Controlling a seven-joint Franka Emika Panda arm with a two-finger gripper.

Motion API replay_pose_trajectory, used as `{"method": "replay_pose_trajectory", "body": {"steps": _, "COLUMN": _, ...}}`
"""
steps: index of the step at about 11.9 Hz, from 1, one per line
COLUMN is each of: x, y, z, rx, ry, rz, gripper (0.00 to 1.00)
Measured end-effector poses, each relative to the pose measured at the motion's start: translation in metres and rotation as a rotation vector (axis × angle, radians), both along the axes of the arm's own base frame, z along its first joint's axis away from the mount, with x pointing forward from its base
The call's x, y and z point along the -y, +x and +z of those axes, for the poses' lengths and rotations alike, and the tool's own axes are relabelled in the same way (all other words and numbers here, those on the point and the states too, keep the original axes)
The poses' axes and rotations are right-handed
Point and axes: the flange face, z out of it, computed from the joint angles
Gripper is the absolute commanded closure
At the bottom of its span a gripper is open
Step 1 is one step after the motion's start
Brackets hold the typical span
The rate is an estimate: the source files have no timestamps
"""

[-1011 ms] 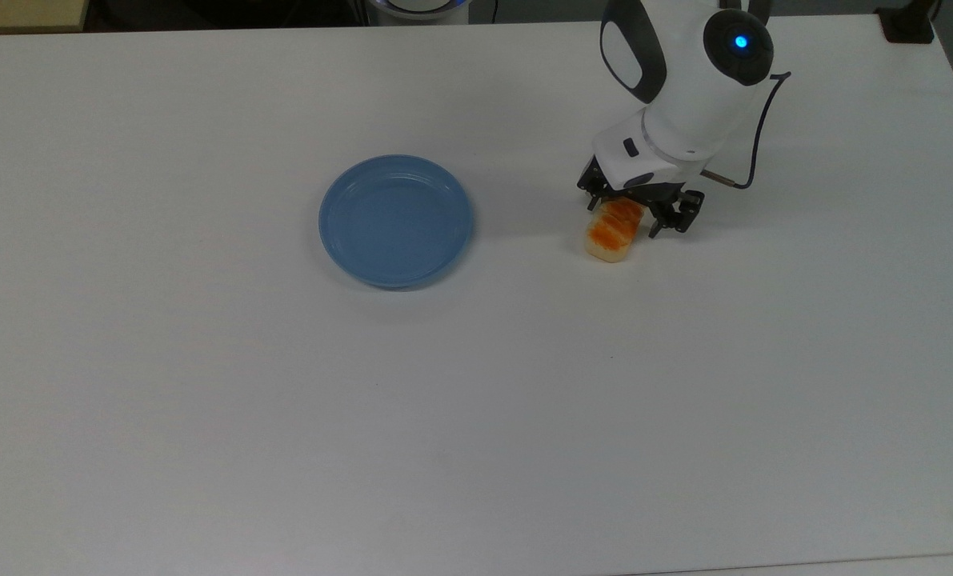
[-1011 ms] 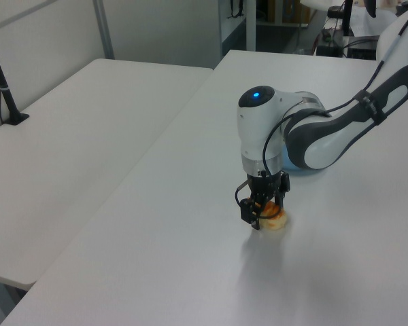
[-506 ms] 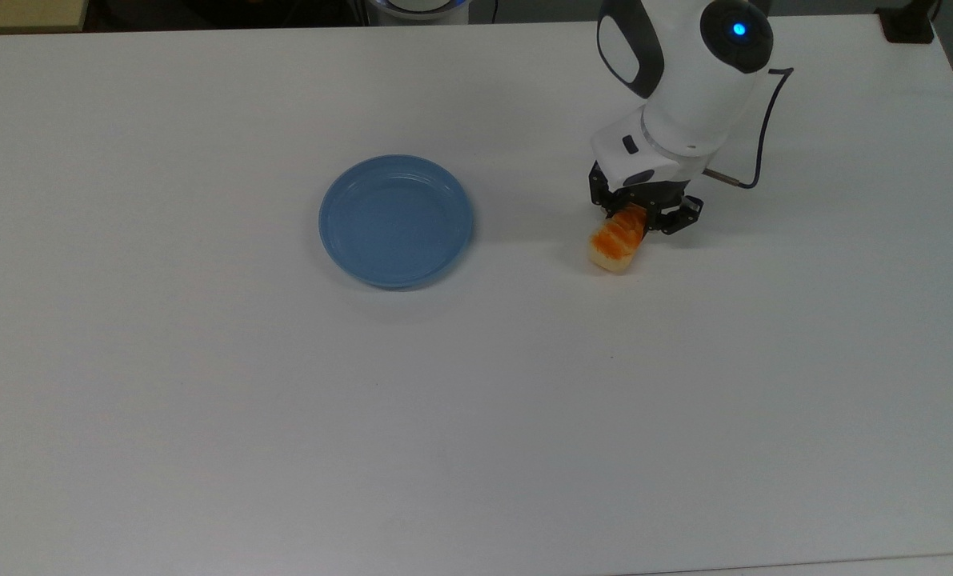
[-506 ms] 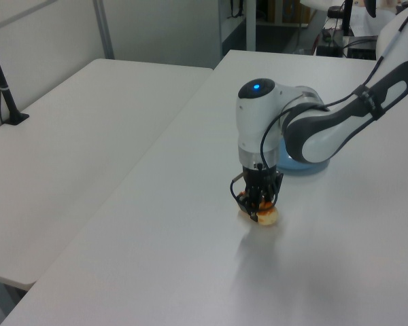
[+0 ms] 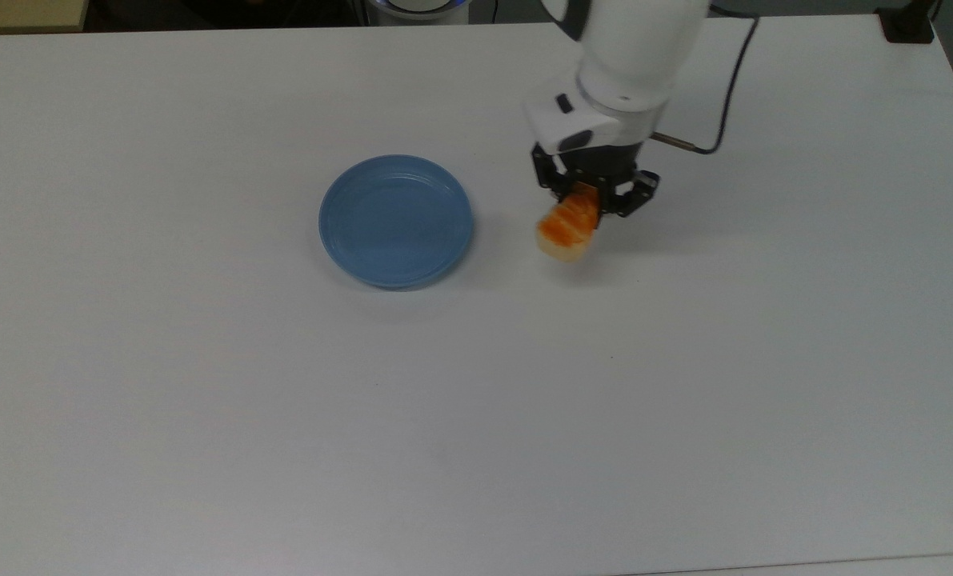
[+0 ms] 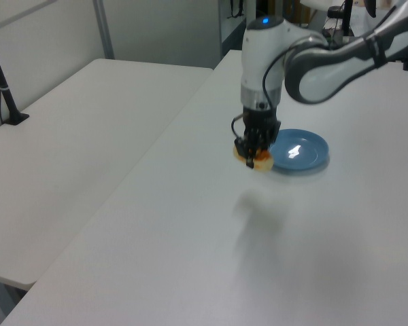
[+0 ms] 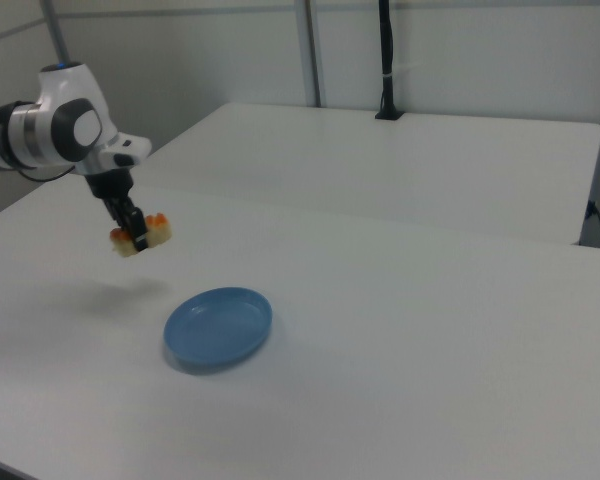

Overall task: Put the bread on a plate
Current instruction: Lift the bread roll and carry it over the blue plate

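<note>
My gripper is shut on the bread, an orange-topped, cream-sided loaf held in the air above the table. Its shadow falls on the white table below it in the left view and the right view. The light-blue round plate lies flat on the table with nothing on it. In the top view the bread hangs just right of the plate's rim.
The white table stretches wide around the plate. A second white table stands alongside, with a black post on it. A black cable trails from my wrist.
My gripper has lifted the bread off the table and carried it toward the plate, leftward in the top view. The plate has not moved.
</note>
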Motion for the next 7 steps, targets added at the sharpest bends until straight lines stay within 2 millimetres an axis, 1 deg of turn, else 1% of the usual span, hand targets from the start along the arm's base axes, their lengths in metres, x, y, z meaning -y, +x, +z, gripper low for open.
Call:
{"method": "replay_pose_trajectory", "body": {"steps": 2, "x": 0.060, "y": 0.010, "z": 0.032, "rx": 0.020, "ry": -0.001, "rz": 0.049, "gripper": 0.55}}
{"method": "replay_pose_trajectory", "body": {"steps": 4, "x": 0.114, "y": 0.015, "z": 0.052, "rx": 0.029, "ry": -0.010, "rz": 0.114, "gripper": 0.55}}
{"method": "replay_pose_trajectory", "body": {"steps": 5, "x": 0.136, "y": 0.017, "z": 0.053, "rx": 0.024, "ry": -0.016, "rz": 0.155, "gripper": 0.55}}
{"method": "replay_pose_trajectory", "body": {"steps": 7, "x": 0.151, "y": 0.016, "z": 0.041, "rx": -0.005, "ry": -0.022, "rz": 0.194, "gripper": 0.55}}
